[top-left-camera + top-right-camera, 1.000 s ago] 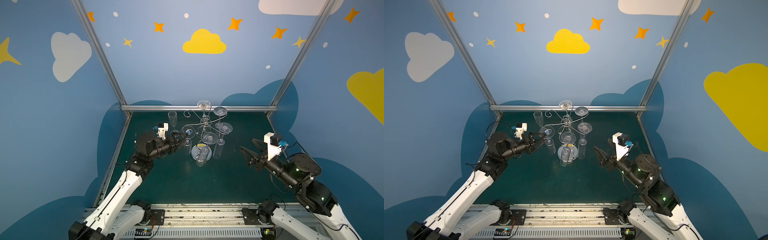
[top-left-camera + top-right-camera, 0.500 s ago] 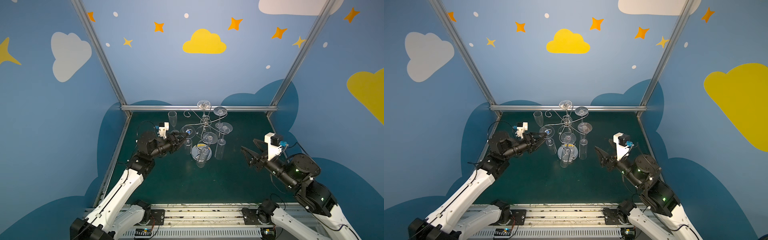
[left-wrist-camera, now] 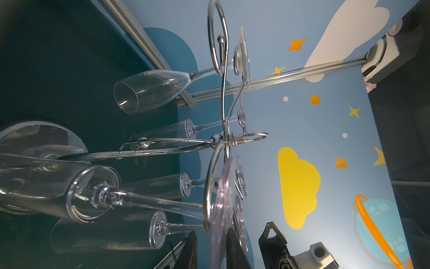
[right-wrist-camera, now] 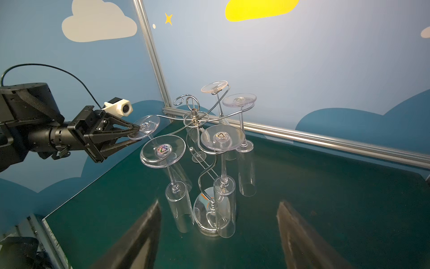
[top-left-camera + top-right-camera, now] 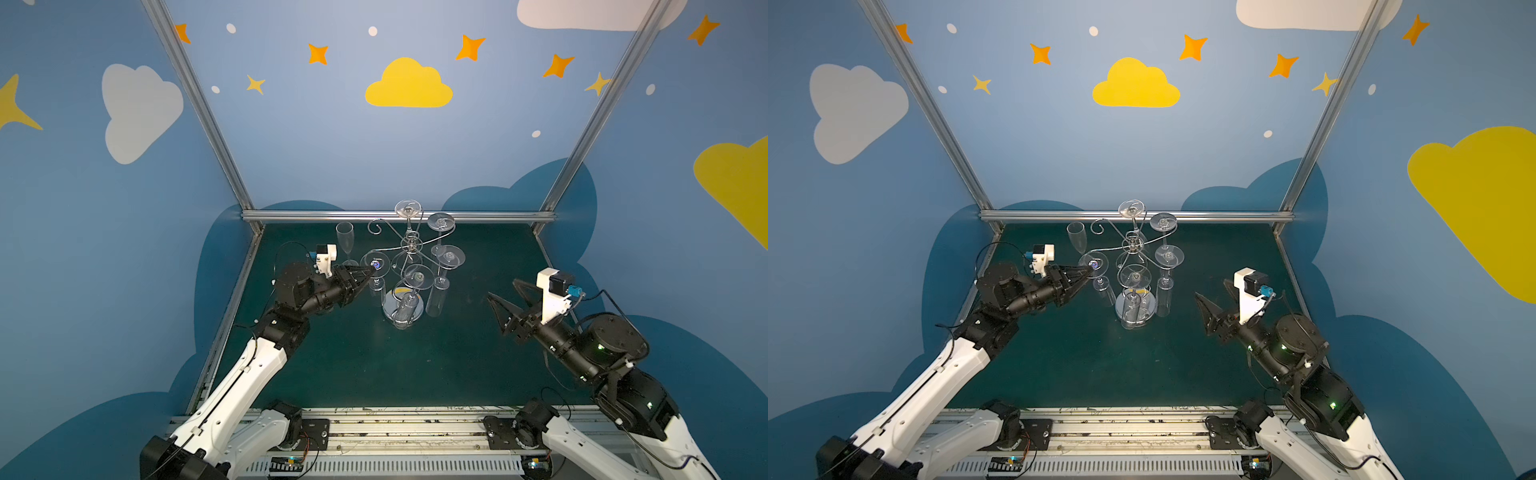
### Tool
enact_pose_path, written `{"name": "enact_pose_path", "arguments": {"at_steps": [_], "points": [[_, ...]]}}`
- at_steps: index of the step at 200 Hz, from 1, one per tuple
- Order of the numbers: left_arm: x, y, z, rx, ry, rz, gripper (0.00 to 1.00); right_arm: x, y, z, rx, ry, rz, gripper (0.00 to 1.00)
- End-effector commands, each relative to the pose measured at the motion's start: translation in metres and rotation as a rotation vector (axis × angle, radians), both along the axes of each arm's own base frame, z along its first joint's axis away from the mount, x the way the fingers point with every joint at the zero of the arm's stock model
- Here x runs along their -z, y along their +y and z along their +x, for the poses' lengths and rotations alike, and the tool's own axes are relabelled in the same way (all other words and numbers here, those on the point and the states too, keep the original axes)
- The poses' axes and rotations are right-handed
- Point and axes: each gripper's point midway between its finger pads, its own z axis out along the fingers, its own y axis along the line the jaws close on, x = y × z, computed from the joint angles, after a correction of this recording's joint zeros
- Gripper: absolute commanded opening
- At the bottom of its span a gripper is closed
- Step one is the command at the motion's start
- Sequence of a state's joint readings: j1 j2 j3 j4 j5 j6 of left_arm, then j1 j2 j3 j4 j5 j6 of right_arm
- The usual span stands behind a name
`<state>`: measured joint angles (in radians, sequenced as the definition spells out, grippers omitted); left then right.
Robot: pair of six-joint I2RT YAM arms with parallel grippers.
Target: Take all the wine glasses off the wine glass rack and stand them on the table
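Observation:
The chrome wine glass rack (image 5: 409, 245) (image 5: 1131, 245) (image 4: 194, 118) stands mid-table on its mirror base, with several clear glasses hanging upside down from its scroll arms. My left gripper (image 5: 370, 270) (image 5: 1088, 271) (image 4: 137, 133) reaches the leftmost hanging wine glass, whose round foot (image 5: 375, 262) (image 4: 145, 127) lies between the jaws. In the left wrist view that foot (image 3: 221, 221) rests against one finger (image 3: 235, 251), with a slim gap to the other. My right gripper (image 5: 502, 288) (image 5: 1210, 288) (image 4: 220, 205) hovers wide open and empty, right of the rack.
One flute (image 5: 345, 241) (image 5: 1076, 239) stands upright on the green table behind the left gripper. The other hanging glasses (image 4: 221, 139) crowd close around the held foot. An aluminium rail (image 5: 399, 216) and blue walls bound the back and sides.
The left jaws have narrowed around the foot of the leftmost glass, and the left arm has edged slightly toward the rack. The right arm has shifted slightly away from the rack.

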<state>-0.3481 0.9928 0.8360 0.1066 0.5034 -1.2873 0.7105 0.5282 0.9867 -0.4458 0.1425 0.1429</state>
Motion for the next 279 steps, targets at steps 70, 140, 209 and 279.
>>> {"name": "enact_pose_path", "arguments": {"at_steps": [70, 140, 209, 279], "points": [[-0.004, 0.005, -0.005, -0.019, -0.023, -0.002, 0.06, 0.002, -0.006, 0.001, 0.030, 0.001, 0.011, 0.78], [-0.017, 0.008, -0.008, -0.033, -0.038, -0.035, 0.03, -0.001, -0.010, -0.001, 0.039, -0.006, 0.017, 0.78], [-0.042, 0.009, -0.010, -0.039, -0.088, -0.056, 0.03, -0.002, -0.012, -0.003, 0.042, -0.006, 0.022, 0.78], [-0.068, 0.011, -0.009, -0.048, -0.160, -0.067, 0.03, -0.004, -0.013, -0.004, 0.044, -0.010, 0.027, 0.78]]}}
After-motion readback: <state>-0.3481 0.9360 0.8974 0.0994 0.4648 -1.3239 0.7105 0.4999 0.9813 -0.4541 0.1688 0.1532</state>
